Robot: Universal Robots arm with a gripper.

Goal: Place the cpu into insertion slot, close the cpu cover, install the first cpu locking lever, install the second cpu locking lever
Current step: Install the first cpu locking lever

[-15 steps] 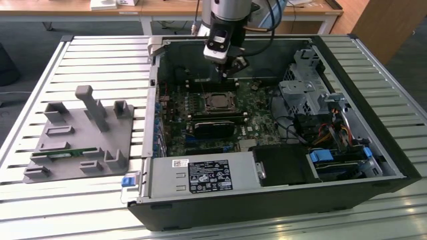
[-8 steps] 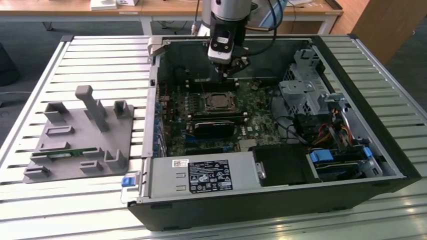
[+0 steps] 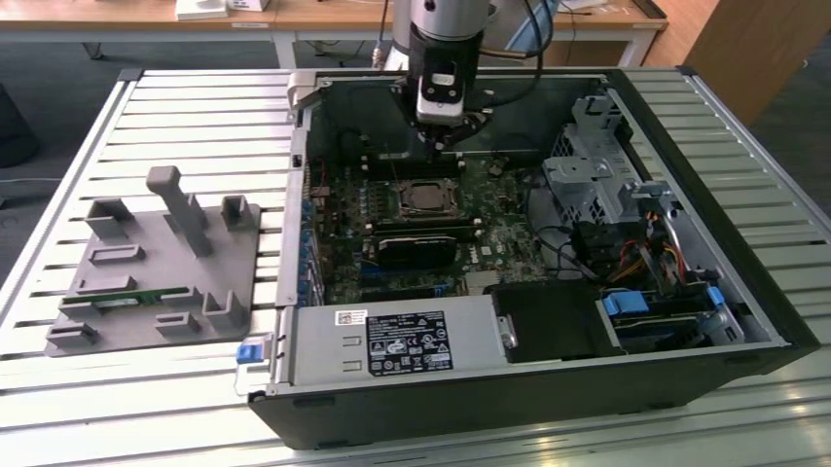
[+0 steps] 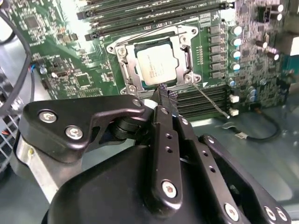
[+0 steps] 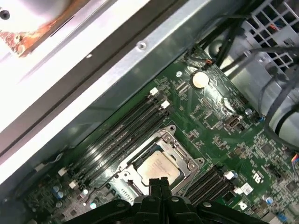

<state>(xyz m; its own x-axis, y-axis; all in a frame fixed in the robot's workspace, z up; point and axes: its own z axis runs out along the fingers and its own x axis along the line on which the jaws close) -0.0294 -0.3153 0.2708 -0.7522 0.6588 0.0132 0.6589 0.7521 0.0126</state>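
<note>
In the exterior view we saw an open computer case (image 3: 675, 321) lying on a pale slatted table (image 3: 195, 126). Wooden desks (image 3: 325, 15) and a dark floor (image 3: 53, 68) lay behind it. On the table, at the exterior view's left, stood a grey fixture block (image 3: 143, 282) with upright posts, and a green strip (image 3: 130, 300) lay in one of its grooves. The arm (image 3: 449, 39) hung over the case. Its gripper (image 3: 442, 154) was low above the green board (image 3: 500, 243), near the insertion slot (image 3: 404, 195), where the cpu (image 3: 425, 199) sat. A labelled grey power supply (image 3: 389, 341) filled the case's near edge.

In the second wrist view we found the cpu (image 4: 156, 65) lying flat in the slot. Its pale face showed through the window of the cpu cover (image 4: 187, 56), which lay down around it. The black fingers (image 4: 163, 100) were pressed together with nothing between them. Their tips were just beside the socket's edge, and we could not tell whether they touched it. A thin wire lever (image 4: 212, 100) slanted away from the socket's corner, and long black memory slots (image 4: 140, 14) ran along the board.

In the first wrist view the case's grey metal wall (image 5: 117, 84) ran beside the board. A round silver cell (image 5: 200, 79) sat on the green, and the cpu (image 5: 159, 168) lay close by the fingertips (image 5: 158, 184).
</note>
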